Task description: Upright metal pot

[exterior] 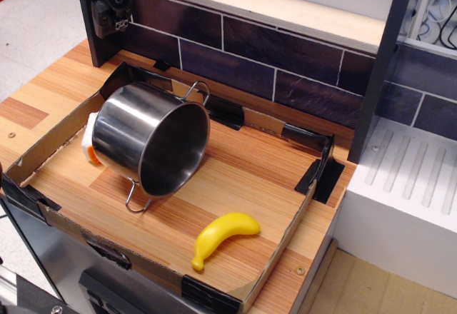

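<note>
The metal pot (146, 139) lies on its side on the wooden table inside the low cardboard border, its open mouth facing right and toward the front. One wire loop handle points up at the back, the other rests on the table at the front. Its base leans against a white and orange object (90, 145) at the left. My gripper (114, 11) hangs at the top left, above and behind the pot, well apart from it. Its jaws are dark and partly cut off by the frame edge, so I cannot tell their state.
A yellow banana (221, 235) lies near the front right of the cardboard border (303, 203). A dark tiled wall (285, 64) runs along the back. A dark post (382, 57) and a white ridged drainer (414, 178) stand at the right.
</note>
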`<state>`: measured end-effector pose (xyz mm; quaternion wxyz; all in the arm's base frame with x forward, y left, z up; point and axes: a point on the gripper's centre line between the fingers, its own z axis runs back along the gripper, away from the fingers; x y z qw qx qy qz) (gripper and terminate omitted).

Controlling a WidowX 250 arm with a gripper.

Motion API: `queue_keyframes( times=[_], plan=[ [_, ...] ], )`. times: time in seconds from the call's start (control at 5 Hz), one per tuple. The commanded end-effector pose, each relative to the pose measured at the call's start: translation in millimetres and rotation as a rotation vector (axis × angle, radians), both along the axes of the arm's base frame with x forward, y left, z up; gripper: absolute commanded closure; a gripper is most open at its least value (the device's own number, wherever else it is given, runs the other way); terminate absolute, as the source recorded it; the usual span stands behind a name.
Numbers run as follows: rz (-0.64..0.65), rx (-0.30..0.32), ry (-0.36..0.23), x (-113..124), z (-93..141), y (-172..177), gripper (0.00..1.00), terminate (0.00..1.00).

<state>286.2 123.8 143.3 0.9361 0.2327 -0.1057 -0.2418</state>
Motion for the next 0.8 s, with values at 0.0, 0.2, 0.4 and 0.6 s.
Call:
queue_keyframes(
  times=[0.0, 0.2, 0.4, 0.6],
  plan=[
    [0.0, 0.0, 0.0, 0.0, 0.0, 0.0, 0.0, 0.0],
    [0.077, 0.016, -0.07, -8.9, 12.6, -38.1, 0.0, 0.0],
    [0.183, 0.0, -0.097, -13.1, 17.7, -70.9, 0.0, 0.0],
    [0.317, -0.022, -0.125, -11.9, 16.5, -101.6, 0.0, 0.0]
  ],
)
